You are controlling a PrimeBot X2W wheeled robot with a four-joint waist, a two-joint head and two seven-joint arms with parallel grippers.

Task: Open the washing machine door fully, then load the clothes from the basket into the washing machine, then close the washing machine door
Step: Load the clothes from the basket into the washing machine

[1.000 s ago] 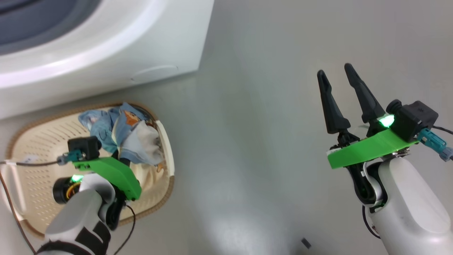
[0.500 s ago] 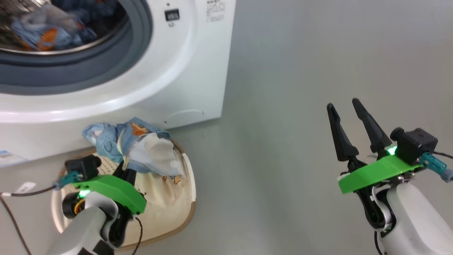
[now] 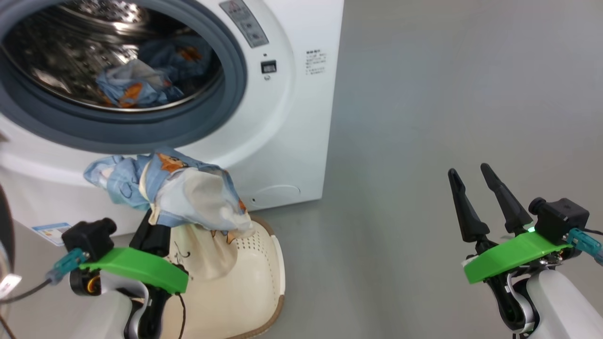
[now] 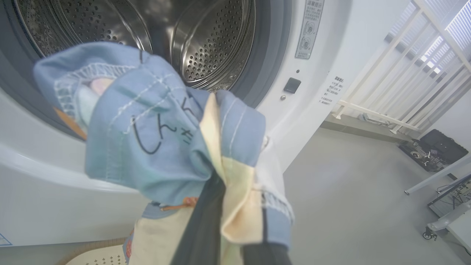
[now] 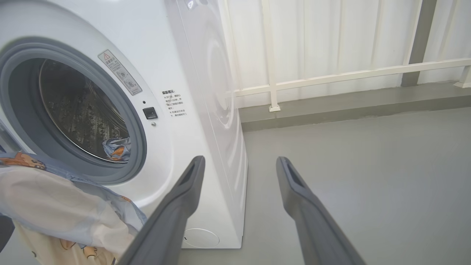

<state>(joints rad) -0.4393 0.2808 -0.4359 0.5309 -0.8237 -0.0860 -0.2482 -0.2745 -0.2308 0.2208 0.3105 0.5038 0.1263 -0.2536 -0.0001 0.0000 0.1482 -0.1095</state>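
The washing machine (image 3: 292, 122) stands at the upper left with its steel drum (image 3: 89, 52) open. Some blue printed clothes (image 3: 134, 84) lie inside. My left gripper (image 3: 153, 221) is shut on a bundle of light blue and cream clothes (image 3: 179, 193), held above the basket (image 3: 256, 278) just below the drum's grey gasket. The bundle (image 4: 165, 140) covers its fingertips (image 4: 204, 228) in the left wrist view. My right gripper (image 3: 468, 170) is open and holds nothing, over bare floor at the right. A dark curved edge (image 3: 4, 226) at the far left may be the washing machine door.
Grey floor (image 3: 424, 141) spreads to the right of the machine. A white railing (image 5: 331, 77) runs along the wall behind it. A round hatch (image 3: 278, 190) and a blue label (image 3: 49, 233) sit low on the machine's front. Dark equipment (image 4: 434, 151) lies on the floor farther off.
The head camera has tilted up, bringing the drum into view. My left gripper has lifted the clothes bundle out of the basket to just under the drum opening. The right gripper stays open.
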